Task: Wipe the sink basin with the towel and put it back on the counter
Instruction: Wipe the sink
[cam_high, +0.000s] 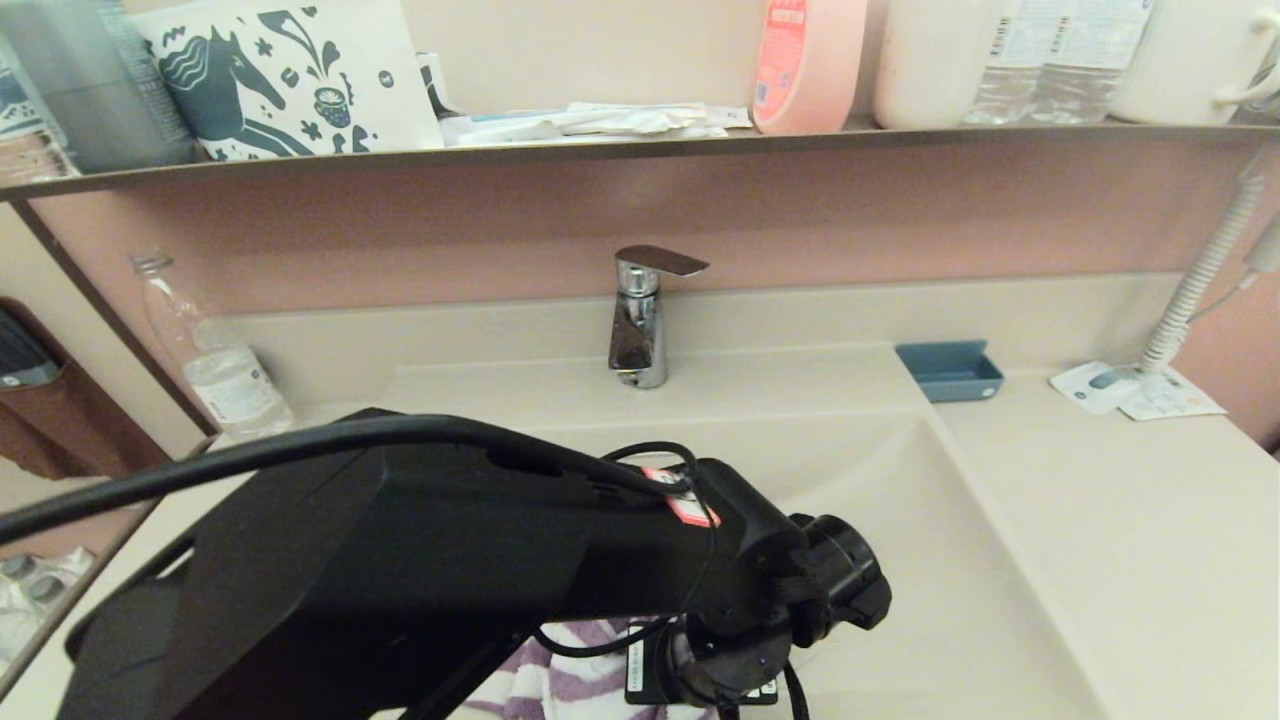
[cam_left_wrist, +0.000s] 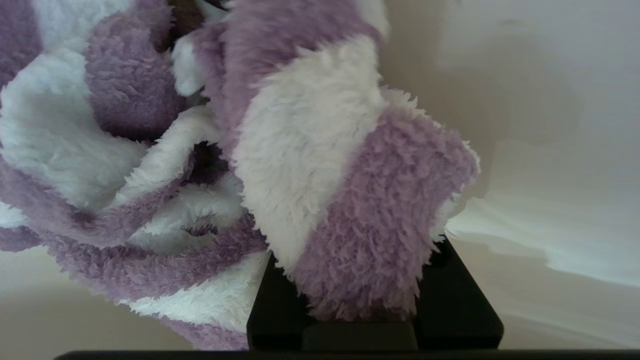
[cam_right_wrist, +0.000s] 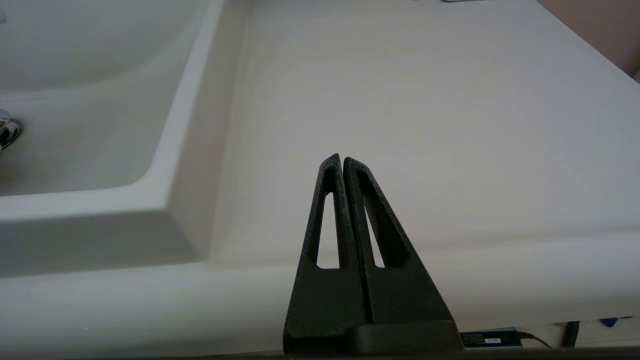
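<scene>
A fluffy purple-and-white striped towel (cam_left_wrist: 310, 165) fills the left wrist view, and my left gripper (cam_left_wrist: 360, 285) is shut on a fold of it, a dark finger (cam_left_wrist: 272, 305) showing on each side. In the head view my left arm (cam_high: 450, 560) reaches over the near part of the sink basin (cam_high: 900, 540), with the towel (cam_high: 545, 680) bunched under its wrist. The chrome tap (cam_high: 640, 320) stands at the basin's back. My right gripper (cam_right_wrist: 342, 160) is shut and empty, parked over the counter (cam_right_wrist: 425, 100) right of the basin (cam_right_wrist: 75, 100); the drain plug (cam_right_wrist: 6, 131) shows at the edge.
A blue soap dish (cam_high: 950, 370) sits on the counter (cam_high: 1130, 520) at the basin's back right corner, with a coiled cord (cam_high: 1195, 290) and paper cards (cam_high: 1135, 390) beyond. A water bottle (cam_high: 215, 360) stands at the back left. The upper shelf (cam_high: 640, 145) carries bottles and packets.
</scene>
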